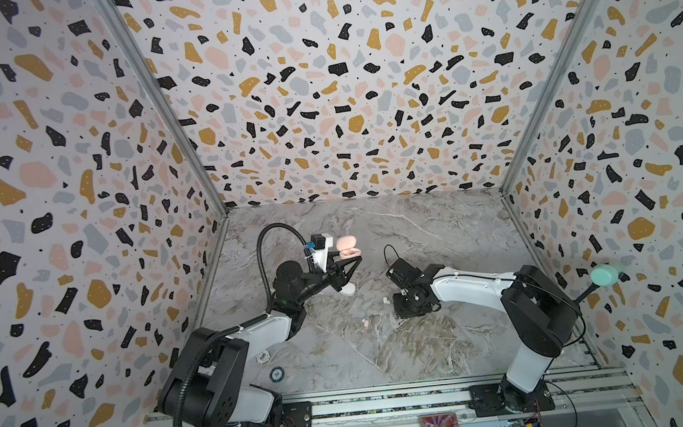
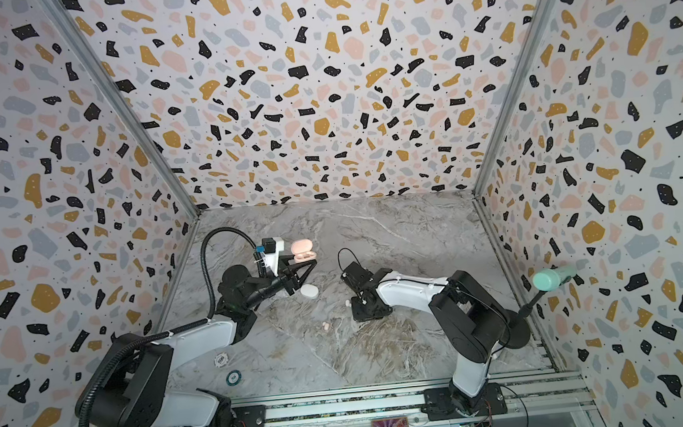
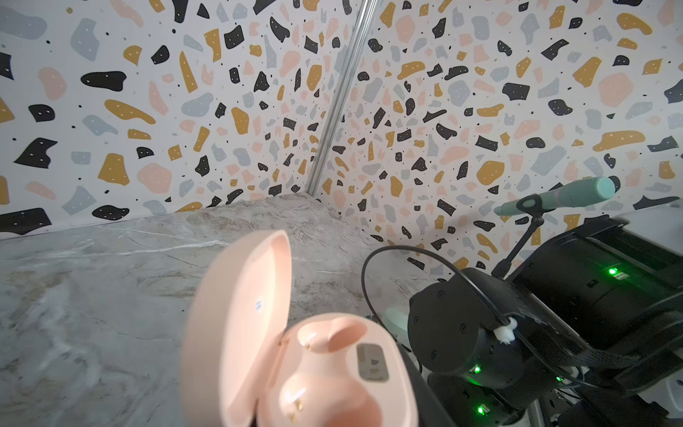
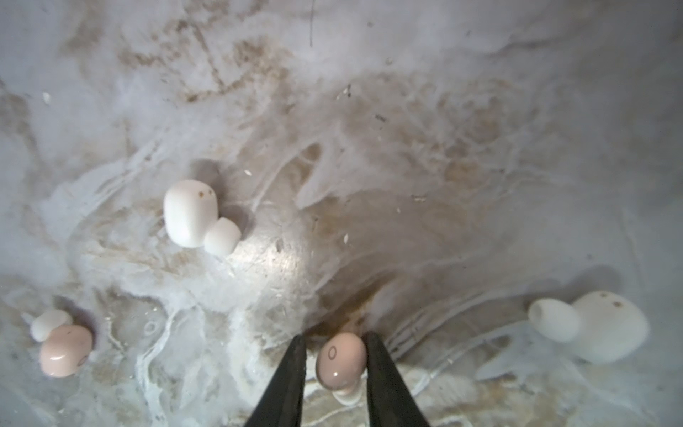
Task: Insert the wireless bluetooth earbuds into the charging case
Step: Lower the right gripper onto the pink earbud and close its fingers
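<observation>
Wireless bluetooth earbuds (image 4: 192, 216) lie loose on the table (image 4: 406, 148); none sits yet in the pink charging case (image 3: 332, 369).

Left: the left end effector (image 1: 355, 260) is closed and appears to pinch the base of the case. The lid stands open, and both sockets are empty with their gold contacts showing.

Right: the right end effector (image 4: 335, 335) is down at the table, its fingers (image 4: 292, 380) bracketing a pink earbud (image 4: 342, 360). One finger touches it and the other leaves a sliver of gap, so the pinch is not yet complete. A second pink earbud (image 4: 66, 351) lies well off to one side of the fingers, and a white earbud (image 4: 606, 325) lies off to the other.

The step in hand is probably the pick. Check that both fingers bear on the bud's rounded flanks before you lift, as so small and smooth a shape may squirt free. Rise straight, clear of its neighbours. Carry it across to the held case and seat it tip-first in a socket, with the left arm steady.
</observation>
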Robot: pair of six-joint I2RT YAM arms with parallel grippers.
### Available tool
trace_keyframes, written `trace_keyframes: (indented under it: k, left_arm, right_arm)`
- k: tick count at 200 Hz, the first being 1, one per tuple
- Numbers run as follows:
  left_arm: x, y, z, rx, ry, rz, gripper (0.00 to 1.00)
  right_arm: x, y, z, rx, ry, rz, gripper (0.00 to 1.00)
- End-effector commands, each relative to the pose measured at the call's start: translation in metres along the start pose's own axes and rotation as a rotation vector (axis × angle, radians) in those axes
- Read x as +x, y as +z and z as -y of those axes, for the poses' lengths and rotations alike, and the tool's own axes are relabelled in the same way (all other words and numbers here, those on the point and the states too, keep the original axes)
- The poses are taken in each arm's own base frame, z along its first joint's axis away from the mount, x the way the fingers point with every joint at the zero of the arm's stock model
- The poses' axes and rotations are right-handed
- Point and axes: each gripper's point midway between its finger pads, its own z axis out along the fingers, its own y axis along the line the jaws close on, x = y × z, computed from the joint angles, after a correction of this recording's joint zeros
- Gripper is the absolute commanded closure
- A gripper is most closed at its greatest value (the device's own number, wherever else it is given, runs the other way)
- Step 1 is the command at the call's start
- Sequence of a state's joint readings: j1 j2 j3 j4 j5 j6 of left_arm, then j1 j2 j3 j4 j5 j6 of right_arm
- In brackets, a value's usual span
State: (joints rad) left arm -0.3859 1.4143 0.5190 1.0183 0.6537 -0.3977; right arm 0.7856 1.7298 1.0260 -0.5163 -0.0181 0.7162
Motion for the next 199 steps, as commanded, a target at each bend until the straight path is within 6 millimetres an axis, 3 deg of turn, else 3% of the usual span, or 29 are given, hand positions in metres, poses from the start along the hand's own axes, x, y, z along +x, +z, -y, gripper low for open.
trace_keyframes:
  k: [1, 67, 126, 199]
  left_arm:
    - [-0.019, 0.003, 0.012, 0.047, 0.049, 0.05, 0.6]
    - [-0.017, 0.003, 0.011, 0.046, 0.048, 0.047, 0.6]
    - [-0.017, 0.003, 0.01, 0.045, 0.045, 0.046, 0.6]
    - [-0.017, 0.003, 0.011, 0.047, 0.045, 0.046, 0.6]
  right_arm:
    - [0.003, 0.002, 0.0, 0.011, -0.011, -0.021, 0.7]
    - [-0.008, 0.007, -0.017, -0.028, -0.062, -0.018, 0.66]
    - [-0.012, -0.002, -0.008, 0.02, -0.072, -0.002, 0.66]
    - [-0.008, 0.001, -0.005, 0.051, -0.119, -0.057, 0.67]
